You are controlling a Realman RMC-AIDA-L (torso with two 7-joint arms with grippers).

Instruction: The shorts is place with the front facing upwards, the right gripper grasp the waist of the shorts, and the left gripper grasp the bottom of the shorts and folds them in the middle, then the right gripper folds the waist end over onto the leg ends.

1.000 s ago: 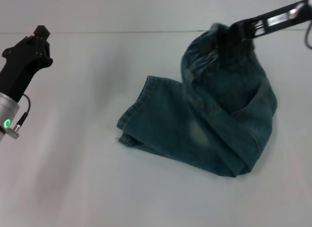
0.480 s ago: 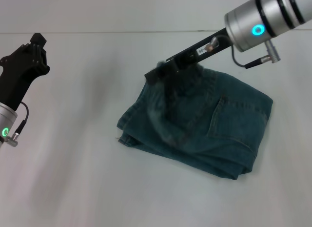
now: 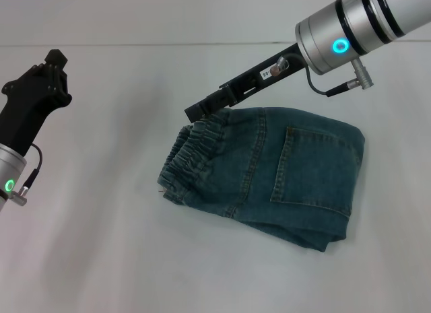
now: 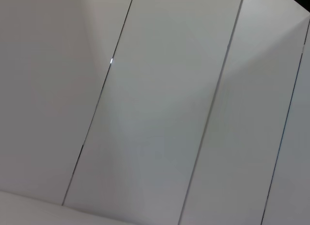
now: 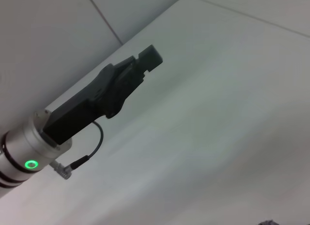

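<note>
The right gripper (image 3: 195, 112) touches the waistband (image 3: 192, 148) atop the folded shorts (image 3: 269, 171). I cannot tell its jaws' state. The left gripper (image 3: 50, 67) hangs well apart.

- The right gripper (image 3: 195, 112): we see its dark tip just at the waist of the shorts (image 3: 192, 151), but finger spacing cannot be determined.
- The leg ends: covered by the folded shorts (image 3: 269, 175); not visible.
- The left gripper (image 3: 54, 60): its arm is cut off at the picture's left edge; finger state indeterminate in the head view and in the right wrist view (image 5: 147, 58).
</note>
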